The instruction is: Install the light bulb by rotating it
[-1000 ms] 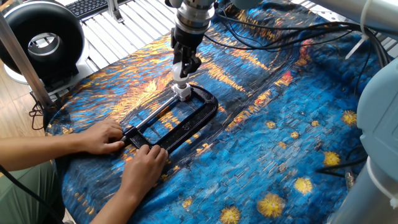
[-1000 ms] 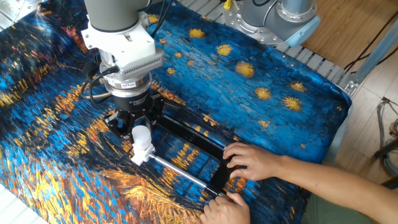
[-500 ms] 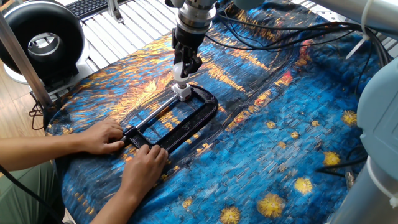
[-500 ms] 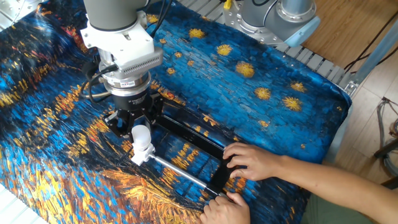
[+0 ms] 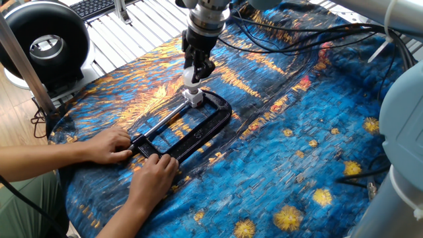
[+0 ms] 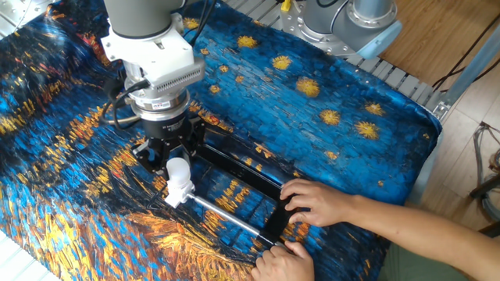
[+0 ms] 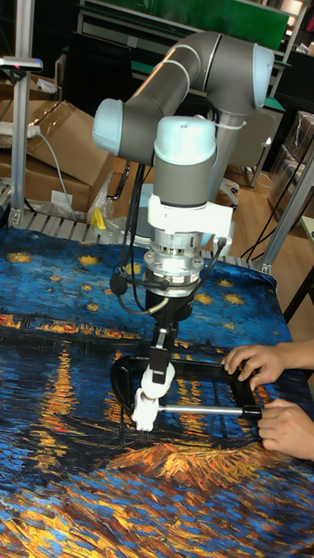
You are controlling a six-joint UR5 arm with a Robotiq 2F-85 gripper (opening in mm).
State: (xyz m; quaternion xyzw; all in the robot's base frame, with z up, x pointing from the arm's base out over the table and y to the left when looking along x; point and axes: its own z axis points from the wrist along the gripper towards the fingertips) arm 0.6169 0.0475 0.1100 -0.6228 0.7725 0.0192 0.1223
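The light bulb (image 6: 178, 169) is small, round and white, and it stands upright on the white square socket block (image 6: 176, 194). My gripper (image 6: 177, 165) comes down from above and is shut on the bulb, with a black finger on either side. In one fixed view the light bulb (image 5: 191, 77) shows just under the gripper (image 5: 192, 71), above the socket block (image 5: 193, 98). The tall fixed view shows the light bulb (image 7: 160, 374) and the socket block (image 7: 144, 408) below the gripper (image 7: 160, 364). A black C-clamp (image 6: 238, 171) grips the socket block.
A person's two hands (image 6: 316, 204) hold the clamp's screw end at the table's near side; one fixed view shows the same hands (image 5: 112, 145). A blue and orange painted cloth (image 6: 328, 117) covers the table. A black round fan (image 5: 46, 41) stands beyond the table corner. Cables (image 5: 277, 33) trail behind the arm.
The wrist appears to have turned very slightly about its own axis. The bulb, socket block, clamp and hands stay where they were.
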